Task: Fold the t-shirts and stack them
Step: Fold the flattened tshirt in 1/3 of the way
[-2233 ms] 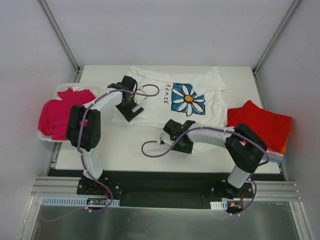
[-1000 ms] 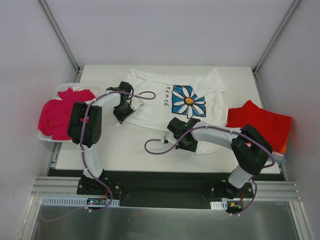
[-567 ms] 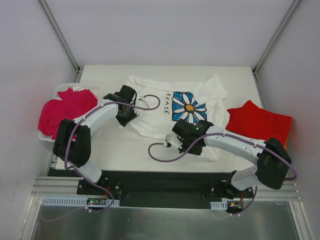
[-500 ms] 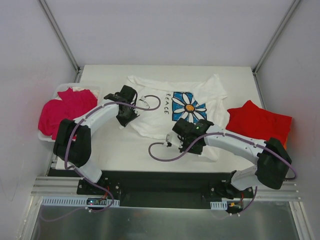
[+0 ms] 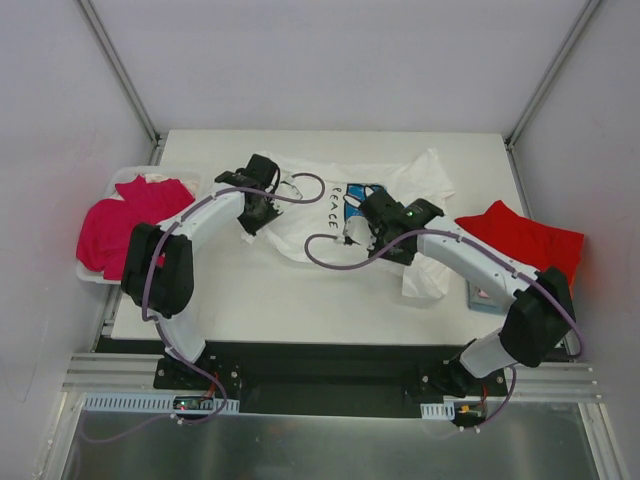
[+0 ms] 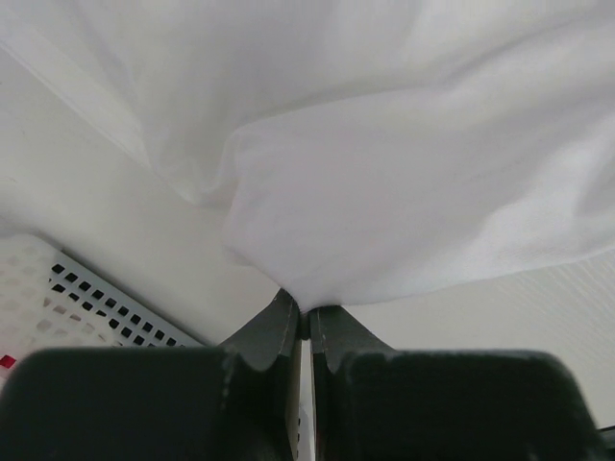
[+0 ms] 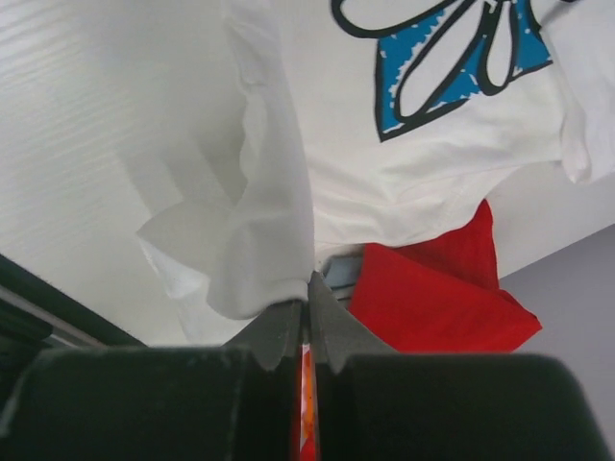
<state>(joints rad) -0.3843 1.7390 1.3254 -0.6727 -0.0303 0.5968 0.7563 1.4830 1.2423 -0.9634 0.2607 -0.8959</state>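
Upward in the frame, the left gripper (image 6: pixel 304 312) and right gripper (image 7: pixel 307 288) are carrying the near hem of the white tee (image 5: pixel 425 183), each pinching its cloth tight; it is bunching at upper centre.

Both arms are extended forward and bent inward. The left hand (image 6: pixel 304 315) and right hand (image 7: pixel 307 286) are each pinched closed on the shirt (image 6: pixel 404 192).

The white table (image 5: pixel 250 290) in front of me carries a white daisy-print tee (image 5: pixel 415 185) across its far middle, rumpled, part of it raised off the surface. A folded red tee (image 5: pixel 525 245) lies at the right edge. A white basket (image 5: pixel 125 175) sits at the left edge.
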